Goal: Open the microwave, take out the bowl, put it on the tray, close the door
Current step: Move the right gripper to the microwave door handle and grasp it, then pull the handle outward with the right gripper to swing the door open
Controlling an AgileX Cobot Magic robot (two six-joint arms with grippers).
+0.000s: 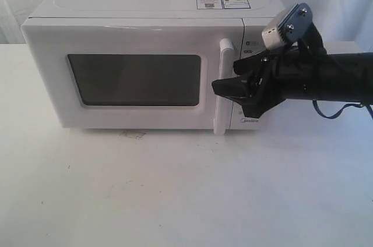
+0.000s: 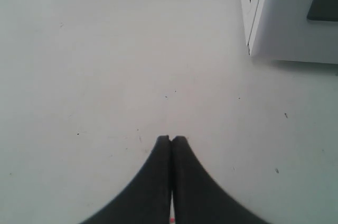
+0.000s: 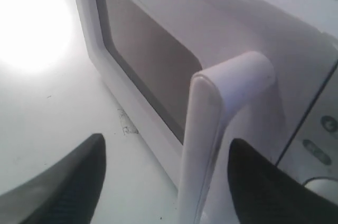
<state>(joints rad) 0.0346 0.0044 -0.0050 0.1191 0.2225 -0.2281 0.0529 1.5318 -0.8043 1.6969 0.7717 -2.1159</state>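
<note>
The right jaws are being held part open around the handle [image 3: 211, 129], gripping nothing; the left jaws are being held shut over the desk [image 2: 105, 49]. The microwave [image 1: 145, 2] door [image 1: 116, 40] is not being opened yet, so every step is left, bowl unseen.

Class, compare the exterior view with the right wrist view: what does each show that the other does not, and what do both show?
Only the exterior view: the whole microwave with the stickers on top, and the right arm reaching in from the right.
Only the right wrist view: a close look at the right gripper, open, with its dark fingers standing apart and the handle showing between them.
Both: the door, shut, its dark window, the white handle and the white table.
</note>
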